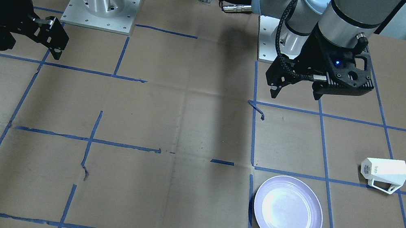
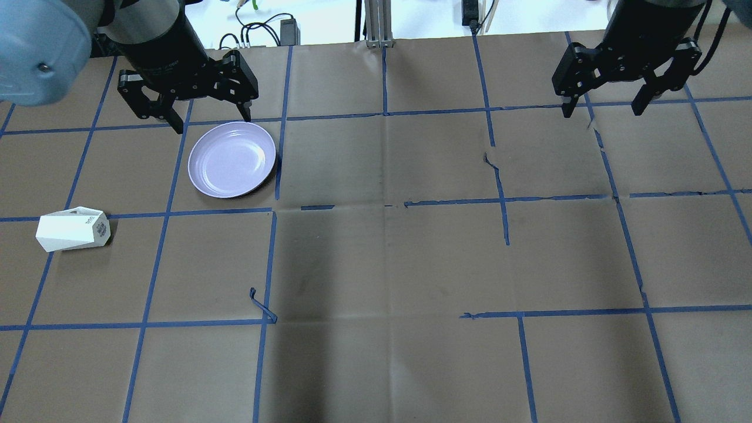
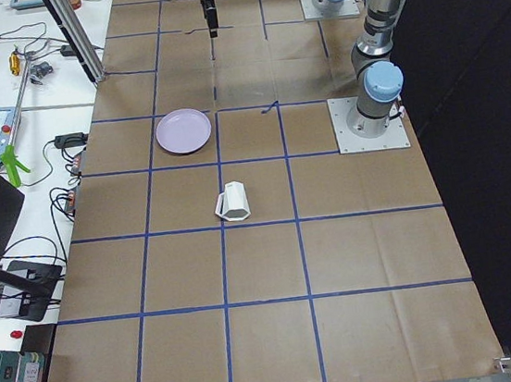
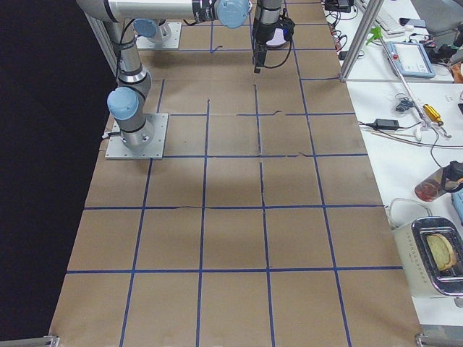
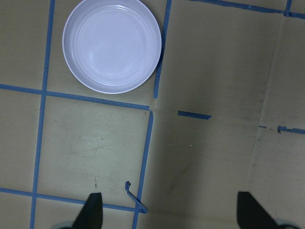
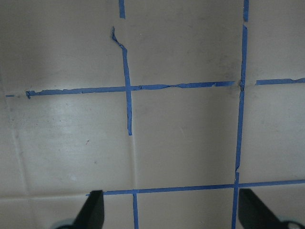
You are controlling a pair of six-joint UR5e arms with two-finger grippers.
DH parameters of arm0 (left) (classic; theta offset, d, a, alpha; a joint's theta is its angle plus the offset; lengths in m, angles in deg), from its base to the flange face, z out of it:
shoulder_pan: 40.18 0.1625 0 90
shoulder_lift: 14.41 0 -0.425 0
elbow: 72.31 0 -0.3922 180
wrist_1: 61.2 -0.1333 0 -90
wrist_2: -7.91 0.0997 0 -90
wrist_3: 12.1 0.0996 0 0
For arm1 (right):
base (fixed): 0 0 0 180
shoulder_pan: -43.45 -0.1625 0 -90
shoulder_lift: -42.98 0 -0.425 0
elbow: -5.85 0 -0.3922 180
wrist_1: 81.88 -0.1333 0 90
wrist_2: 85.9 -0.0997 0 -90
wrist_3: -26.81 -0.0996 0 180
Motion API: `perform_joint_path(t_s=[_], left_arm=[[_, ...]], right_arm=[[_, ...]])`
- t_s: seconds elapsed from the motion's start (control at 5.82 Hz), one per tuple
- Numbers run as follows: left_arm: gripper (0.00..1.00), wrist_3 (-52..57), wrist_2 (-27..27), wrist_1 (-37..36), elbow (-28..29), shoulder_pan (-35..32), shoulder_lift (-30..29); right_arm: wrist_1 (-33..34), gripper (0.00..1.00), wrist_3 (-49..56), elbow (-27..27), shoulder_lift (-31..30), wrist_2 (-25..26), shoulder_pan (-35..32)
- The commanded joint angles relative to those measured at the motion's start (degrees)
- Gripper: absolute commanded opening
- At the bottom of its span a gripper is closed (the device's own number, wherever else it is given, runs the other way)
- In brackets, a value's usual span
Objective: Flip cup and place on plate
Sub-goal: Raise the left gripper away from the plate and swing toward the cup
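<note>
Plate (image 1: 288, 212): round, glossy pale lavender, raised rim; upright on the counter's left half, toward the operators' edge.
Cup (image 1: 384, 171): white, faceted, angular handle; lying on its side, well apart from the plate, further toward the left end.
Surface (image 2: 388, 264): creased brown paper gridded with torn blue tape (image 2: 167, 211).
Room: cluttered white desks (image 3: 12, 109) beyond the operators' edge.
Left gripper (image 1: 296, 95): released, empty, above the counter.
Right gripper (image 2: 602, 111): released, empty, over the right half.
</note>
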Motion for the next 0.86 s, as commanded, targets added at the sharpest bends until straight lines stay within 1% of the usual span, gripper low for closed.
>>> perform_joint_path(t_s=[0.0,0.52,0.69], left_arm=[[0.99,0.0,0.1,0.0,-0.1,0.0,0.1],[0.99,0.1,0.1,1.0,-2.3,-0.2,2.1],[0.99,2.4,0.3,0.7,-2.1,1.6,2.0]], right_arm=[[0.0,1.0,0.0,0.0,0.0,0.0,0.0],[0.0,1.0,0.0,0.0,0.0,0.0,0.0],[0.0,1.0,0.0,0.0,0.0,0.0,0.0]])
